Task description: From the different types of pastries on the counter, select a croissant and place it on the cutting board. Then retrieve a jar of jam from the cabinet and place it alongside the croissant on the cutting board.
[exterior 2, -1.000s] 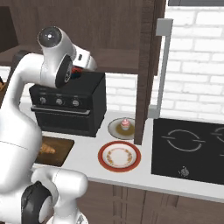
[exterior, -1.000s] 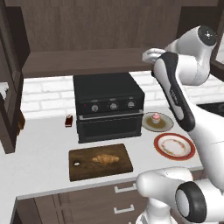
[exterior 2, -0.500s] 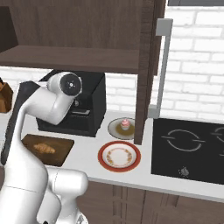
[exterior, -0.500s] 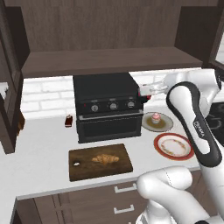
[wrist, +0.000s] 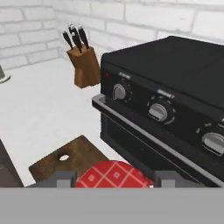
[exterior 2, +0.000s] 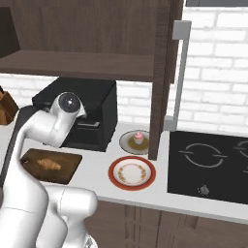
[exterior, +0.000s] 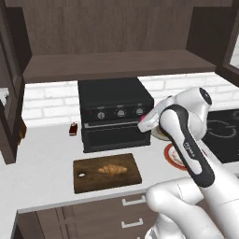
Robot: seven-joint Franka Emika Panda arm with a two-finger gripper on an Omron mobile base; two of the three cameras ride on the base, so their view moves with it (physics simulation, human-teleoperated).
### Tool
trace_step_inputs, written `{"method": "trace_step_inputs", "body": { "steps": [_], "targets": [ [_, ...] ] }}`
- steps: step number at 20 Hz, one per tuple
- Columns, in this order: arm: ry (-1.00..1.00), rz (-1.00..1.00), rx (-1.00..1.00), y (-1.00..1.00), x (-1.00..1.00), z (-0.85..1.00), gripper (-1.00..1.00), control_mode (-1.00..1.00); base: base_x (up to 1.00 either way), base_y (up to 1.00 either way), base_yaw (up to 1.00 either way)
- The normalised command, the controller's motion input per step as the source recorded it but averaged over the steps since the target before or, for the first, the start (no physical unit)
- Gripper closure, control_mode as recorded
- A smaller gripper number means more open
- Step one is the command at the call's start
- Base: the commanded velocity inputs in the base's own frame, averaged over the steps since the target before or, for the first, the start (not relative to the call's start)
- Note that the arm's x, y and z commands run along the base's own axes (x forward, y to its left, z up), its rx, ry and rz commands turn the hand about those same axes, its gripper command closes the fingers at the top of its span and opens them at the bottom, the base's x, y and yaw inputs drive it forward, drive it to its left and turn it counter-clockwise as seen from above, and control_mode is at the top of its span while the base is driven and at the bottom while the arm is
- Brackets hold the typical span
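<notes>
The croissant already lies near the middle of the cutting board on the table, so the first half of the job looks done and the jam is now on its way. In the hand view the end effector has its two tips set apart on either side of a round red checked lid, which I take to be the jar of jam; it is closed on the jar, held from the side with the hand slanting down. In the left base view a bit of red shows at the wrist in front of the black oven, above the table and to the right of the board. The board's end with the hole sits just above and left of the jar in the hand view, with the knife block beyond. The cupcake and the empty red-rimmed plate stay off to the right, out of the path. The free strip of board beside the croissant seems the likely spot.
</notes>
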Motion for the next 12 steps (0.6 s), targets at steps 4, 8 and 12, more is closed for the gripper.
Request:
{"method": "trace_step_inputs", "body": {
  "steps": [4,8,12],
  "targets": [
    [0.00,0.35,0.16,0.00,0.27,-0.58,1.00,-1.00,0.00,0.00,0.00],
    [-0.05,0.44,0.29,0.00,0.14,-0.74,1.00,-1.00,0.00,0.00,0.00],
    [-0.08,0.43,0.20,0.01,0.07,-0.76,1.00,-1.00,0.00,0.00,0.00]
  ]
}}
